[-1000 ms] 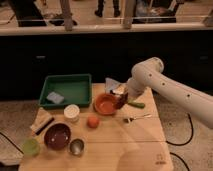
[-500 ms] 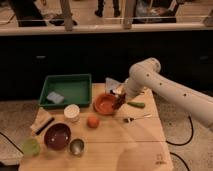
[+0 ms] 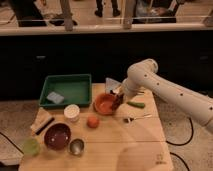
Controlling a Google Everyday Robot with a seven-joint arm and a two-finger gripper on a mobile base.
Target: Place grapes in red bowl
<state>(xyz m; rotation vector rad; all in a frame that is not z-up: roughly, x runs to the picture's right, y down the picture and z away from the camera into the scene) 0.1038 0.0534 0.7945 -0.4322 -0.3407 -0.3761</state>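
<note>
Honestly, from where I stand the gripper (image 3: pixel 118 99) hangs right at the far right rim of the red bowl (image 3: pixel 105 104), and something dark sits at its tip over the bowl's edge, which I take to be the grapes (image 3: pixel 117 102); whether the pincer is pinching them or spread I cannot tell. A bunch like that should be light, soft and lumpy, prone to swing or shed a berry, so a gentle hold across the middle or by the stem seems safest. Just beside the bowl lie a green object (image 3: pixel 135 104) and an orange fruit (image 3: pixel 92 121), with the maroon bowl (image 3: pixel 57 136) well apart.
</note>
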